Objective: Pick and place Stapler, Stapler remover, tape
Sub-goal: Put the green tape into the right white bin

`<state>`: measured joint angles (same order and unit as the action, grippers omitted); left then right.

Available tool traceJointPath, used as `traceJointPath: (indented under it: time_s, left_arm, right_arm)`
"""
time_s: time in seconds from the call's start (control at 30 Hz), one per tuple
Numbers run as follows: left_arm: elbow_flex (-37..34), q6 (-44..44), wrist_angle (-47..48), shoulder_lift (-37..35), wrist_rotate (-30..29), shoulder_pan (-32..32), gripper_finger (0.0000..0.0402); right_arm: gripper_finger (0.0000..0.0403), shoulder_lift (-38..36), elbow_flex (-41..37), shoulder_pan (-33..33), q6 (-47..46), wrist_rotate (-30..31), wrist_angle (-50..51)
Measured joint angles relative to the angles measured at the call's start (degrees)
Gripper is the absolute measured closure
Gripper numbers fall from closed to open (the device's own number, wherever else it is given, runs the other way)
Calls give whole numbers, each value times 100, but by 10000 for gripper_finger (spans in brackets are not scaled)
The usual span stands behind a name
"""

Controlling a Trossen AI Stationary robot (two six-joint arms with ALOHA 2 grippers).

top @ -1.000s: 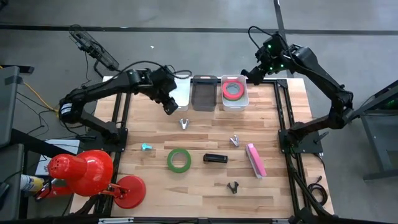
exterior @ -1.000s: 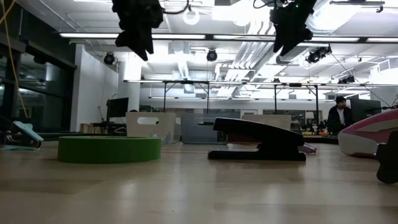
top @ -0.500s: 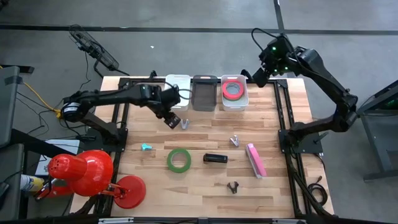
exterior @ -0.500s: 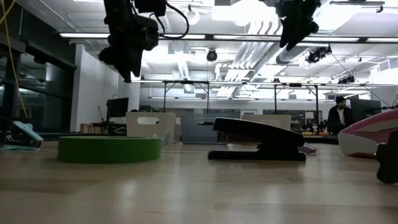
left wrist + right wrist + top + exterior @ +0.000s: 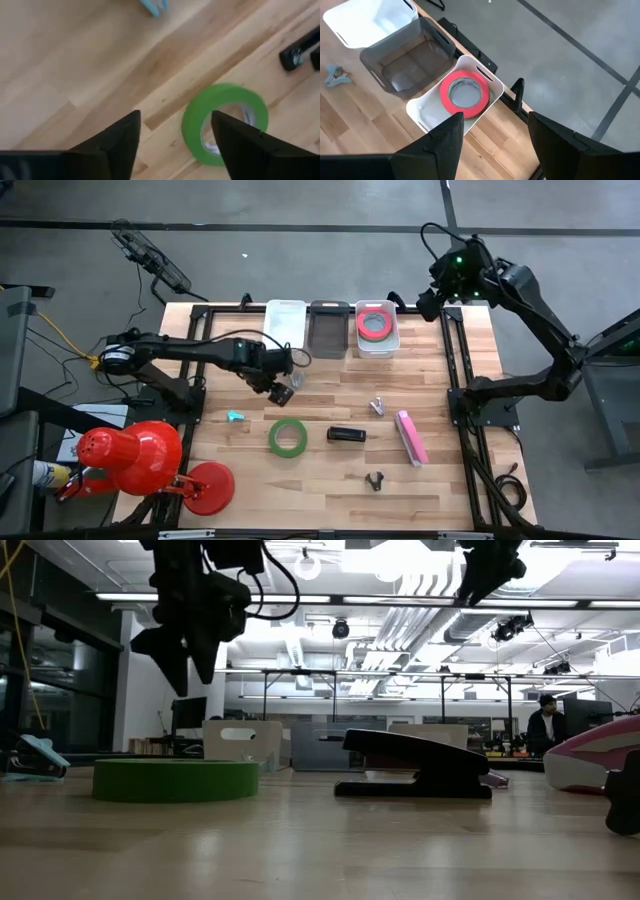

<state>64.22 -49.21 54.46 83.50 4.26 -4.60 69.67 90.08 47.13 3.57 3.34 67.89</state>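
Wooden table (image 5: 330, 395) holds unlabelled green tape (image 5: 287, 437).

High view looks straight down; low view skims the surface (image 5: 320, 840); both share the green tape (image 5: 287, 437).

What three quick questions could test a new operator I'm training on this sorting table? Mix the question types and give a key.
1. True or false: the pink-red tape lies in the white bin at the table's far edge.
2. Which item lies nearest the left gripper? A) pink stapler B) green tape C) black stapler
3. Fill in: the right gripper hangs beside the bin row, off the table's ____ side.

Key:
1. True; the right wrist view shows it inside that bin.
2. B; the left wrist view looks down at this roll on the wood.
3. Right; its fingers are spread and hold nothing.
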Motion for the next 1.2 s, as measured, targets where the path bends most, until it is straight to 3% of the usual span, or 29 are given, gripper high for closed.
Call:
traceJointPath:
  time_s: [0.13, 0.6, 1.2]
  left_arm:
    - [3, -41, -83, 368, 43, 261, 135]
    - [5, -247, -573, 1349, 533, 721, 134]
    - [7, 711, -818, 1880, 393, 887, 134]
  right_arm:
    - [190, -4, 0, -2, 97, -69, 82]
    - [190, -4, 0, -2, 448, -117, 264]
    - [190, -4, 0, -4, 751, -287, 264]
